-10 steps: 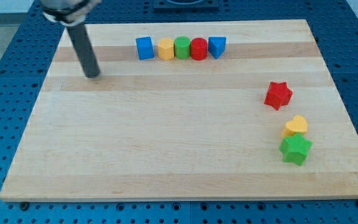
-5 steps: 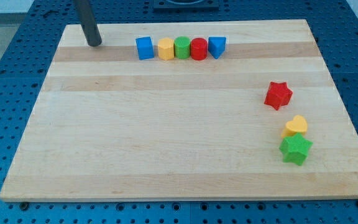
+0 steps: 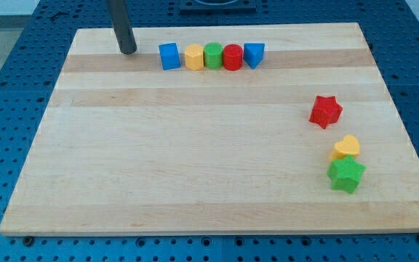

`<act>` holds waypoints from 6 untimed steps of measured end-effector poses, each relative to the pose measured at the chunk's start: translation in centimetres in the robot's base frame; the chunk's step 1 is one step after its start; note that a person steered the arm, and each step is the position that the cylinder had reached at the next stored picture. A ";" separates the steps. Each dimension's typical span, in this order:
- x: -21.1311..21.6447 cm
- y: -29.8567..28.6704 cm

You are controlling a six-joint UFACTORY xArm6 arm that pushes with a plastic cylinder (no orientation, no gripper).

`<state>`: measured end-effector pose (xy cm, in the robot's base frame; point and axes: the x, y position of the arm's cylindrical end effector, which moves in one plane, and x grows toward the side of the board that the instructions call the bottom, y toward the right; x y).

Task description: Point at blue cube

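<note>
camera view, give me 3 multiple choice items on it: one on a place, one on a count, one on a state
1. Where is my tip relative to the blue cube?
A. at the cube's left in the view, apart from it
B. at the cube's right in the view, apart from it
C. resting on top of the cube

2. How many blocks are on the board?
A. six
B. eight
C. ten

3. How do the yellow heart and the green star stand to each other?
A. at opposite edges of the board
B. stacked, star on top
C. close together, heart just above the star in the view

Answers:
1 A, bare wood shows between tip and cube.
2 B, five in the top row, three at the view's right.
3 C, the pair sits together below the red star.
</note>
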<state>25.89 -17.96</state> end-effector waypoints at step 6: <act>1.3 1.5</act>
<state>27.19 -16.47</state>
